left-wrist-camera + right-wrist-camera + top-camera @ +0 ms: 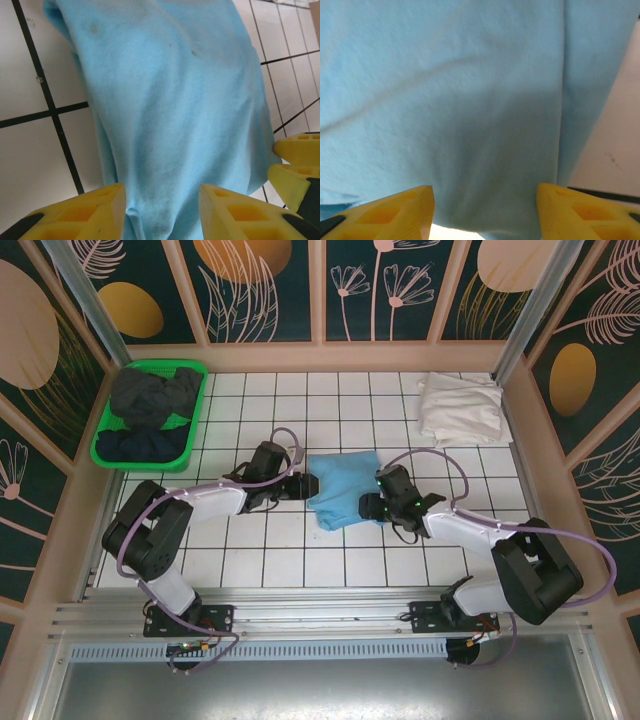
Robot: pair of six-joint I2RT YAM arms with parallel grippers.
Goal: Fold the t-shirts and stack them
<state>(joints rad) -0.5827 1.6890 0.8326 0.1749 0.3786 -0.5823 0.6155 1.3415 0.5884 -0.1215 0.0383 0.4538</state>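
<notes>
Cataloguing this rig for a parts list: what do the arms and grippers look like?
The left arm and right arm have white links, bulky black joints and looping lilac cables. The left gripper and right gripper have yellow wedge-shaped fingers with recessed pockets.

A light blue t-shirt (470,100) lies between the parted yellow fingers (385,215), white tile (615,150) at right.

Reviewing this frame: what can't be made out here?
- Dark t-shirts in the green basket, top view: heaped and too small to count.
- White t-shirt pile, top view: layers merge; number unclear.
- Blue t-shirt: underside hidden by its own folds.
- Left end effector and right end effector, wrist views: fingers cut off by bottom edge; contact with the shirt unclear.
</notes>
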